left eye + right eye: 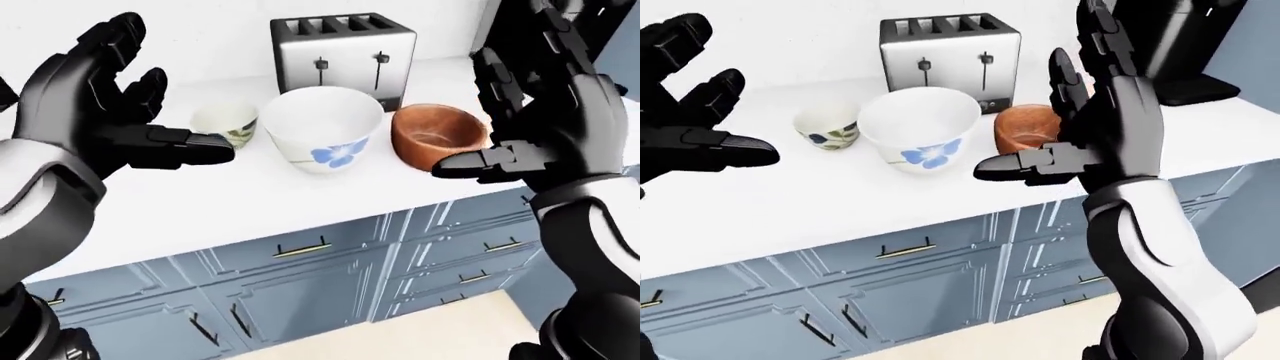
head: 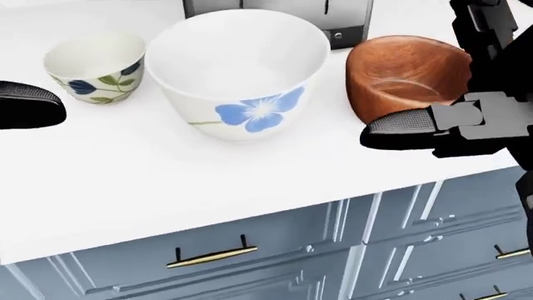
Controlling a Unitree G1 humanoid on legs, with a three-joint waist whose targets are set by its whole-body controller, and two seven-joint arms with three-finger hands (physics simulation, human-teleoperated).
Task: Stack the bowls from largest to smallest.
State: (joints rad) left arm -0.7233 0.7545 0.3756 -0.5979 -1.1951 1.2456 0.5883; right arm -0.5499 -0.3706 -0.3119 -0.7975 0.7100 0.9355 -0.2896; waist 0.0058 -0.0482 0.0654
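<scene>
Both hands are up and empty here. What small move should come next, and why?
Probably lower the right hand around the wooden bowl: it is the middle size, sits nearest that open hand, and belongs inside the large flowered bowl before the small bowl.

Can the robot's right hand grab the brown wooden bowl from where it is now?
Probably yes. The right hand is open and raised beside the wooden bowl, which sits at the right end of the row with nothing between them on the white counter.

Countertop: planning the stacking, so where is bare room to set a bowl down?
The white counter is bare between the three bowls and its near edge. Crowded: small floral bowl, large blue-flower bowl and wooden bowl sit close together, toaster just beyond.
</scene>
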